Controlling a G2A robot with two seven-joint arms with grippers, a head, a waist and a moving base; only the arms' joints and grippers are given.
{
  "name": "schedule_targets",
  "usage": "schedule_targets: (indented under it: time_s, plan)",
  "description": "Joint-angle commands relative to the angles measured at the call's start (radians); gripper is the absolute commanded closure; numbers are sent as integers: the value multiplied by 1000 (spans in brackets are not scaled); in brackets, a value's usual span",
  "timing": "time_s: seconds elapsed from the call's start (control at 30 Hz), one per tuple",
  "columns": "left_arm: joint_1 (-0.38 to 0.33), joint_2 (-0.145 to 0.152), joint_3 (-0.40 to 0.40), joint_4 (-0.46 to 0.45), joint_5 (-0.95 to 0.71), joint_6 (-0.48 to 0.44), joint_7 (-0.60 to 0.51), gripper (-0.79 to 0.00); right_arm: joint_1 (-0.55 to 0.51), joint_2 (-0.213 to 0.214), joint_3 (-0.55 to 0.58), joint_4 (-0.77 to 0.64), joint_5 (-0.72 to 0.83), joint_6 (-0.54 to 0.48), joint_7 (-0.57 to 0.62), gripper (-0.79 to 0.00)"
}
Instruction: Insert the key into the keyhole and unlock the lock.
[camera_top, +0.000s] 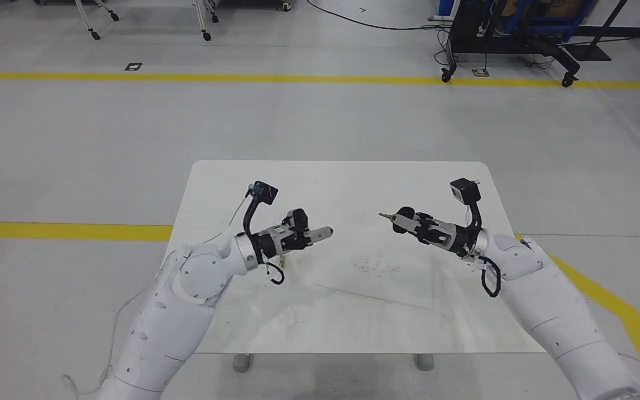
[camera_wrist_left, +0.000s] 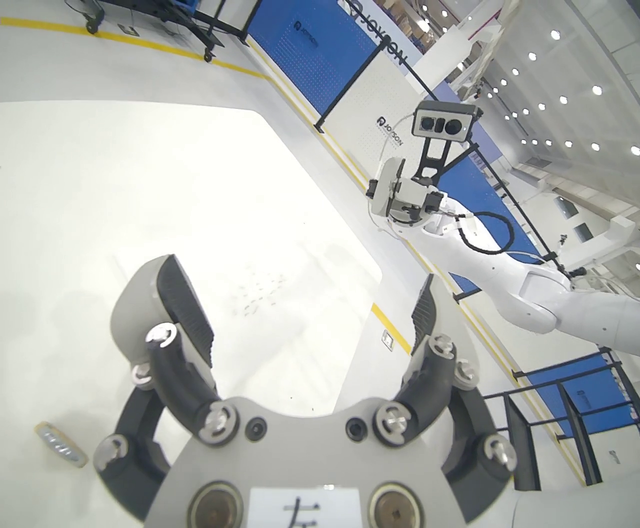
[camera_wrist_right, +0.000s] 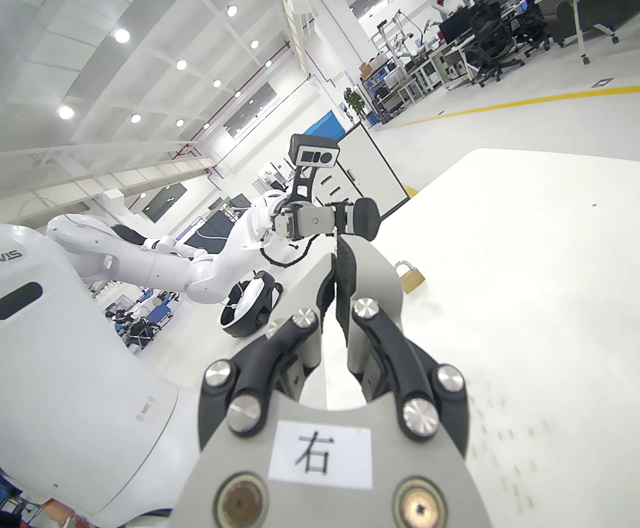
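While both arms hang over the white table (camera_top: 420, 320), the left gripper (camera_wrist_left: 297, 280) has its fingers spread wide, with nothing between the black ribbed pads (camera_wrist_left: 185, 305). The right gripper (camera_wrist_right: 341, 250) has its grey fingers pressed together. Whether a key is pinched at their tips cannot be made out, though in the top view the tip looks thin and pointed.

From above, the two grippers face each other over the middle of the table, apart, with smooth tabletop running out on every side to the rounded corners and straight edges.

A padlock (camera_wrist_right: 412, 280) lies on the table beneath the left gripper. It has a brass block body and a silvery curved shackle, and its near side is cut off by the right gripper's finger. In the left wrist view a small brass-rimmed oval (camera_wrist_left: 60, 445) lies on the table beside that gripper's frame, and what it is cannot be told.

Beyond the table lies pale glossy floor with a yellow line (camera_top: 300, 77).
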Motion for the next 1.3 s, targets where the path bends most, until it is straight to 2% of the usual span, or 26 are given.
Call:
schedule_targets:
  time_s: [0.0, 0.13, 0.2, 0.3, 0.37, 0.47, 0.6, 0.7, 0.83, 0.9, 0.93, 1.0, 1.13, 1.27]
  plan:
    - [38, 19, -70, -95, 146, 54, -29, -785, 0, 0, 0, 0, 0, 0, 0, 0]
    - [147, 55, -178, -302, 373, 113, -224, -785, 0, 0, 0, 0, 0, 0, 0, 0]
    - [185, 68, -201, -382, 444, 131, -353, -785, 0, 0, 0, 0, 0, 0, 0, 0]
    - [223, 76, -184, -453, 520, 161, -475, -785, 0, 0, 0, 0, 0, 0, 0, 0]
    - [232, 77, -148, -458, 583, 179, -509, -785, 0, 0, 0, 0, 0, 0, 0, 0]
    - [220, 71, -81, -402, 634, 214, -473, -785, 0, 0, 0, 0, 0, 0, 0, 0]
    - [164, 53, 17, -293, 660, 279, -401, -782, 0, 0, 0, 0, 0, 0, 0, 0]
    - [106, 41, 76, -210, 682, 303, -386, -699, 0, 0, 0, 0, 0, 0, 0, 0]
    - [38, 26, 145, -129, 747, 348, -401, -650, 0, 0, 0, 0, 0, 0, 0, 0]
    - [15, 20, 165, -102, 771, 372, -395, -585, 0, 0, 0, 0, 0, 0, 0, 0]
    - [6, 17, 174, -90, 786, 385, -395, -508, 0, 0, 0, 0, 0, 0, 0, 0]
    - [-5, 11, 186, -75, 781, 405, -378, -409, 0, 0, 0, 0, 0, 0, 0, 0]
    - [-22, 3, 198, -45, 773, 418, -351, -354, 0, 0, 0, 0, 0, 0, 0, 0]
    - [-37, -3, 209, -14, 778, 429, -341, -336, 0, 0, 0, 0, 0, 0, 0, 0]
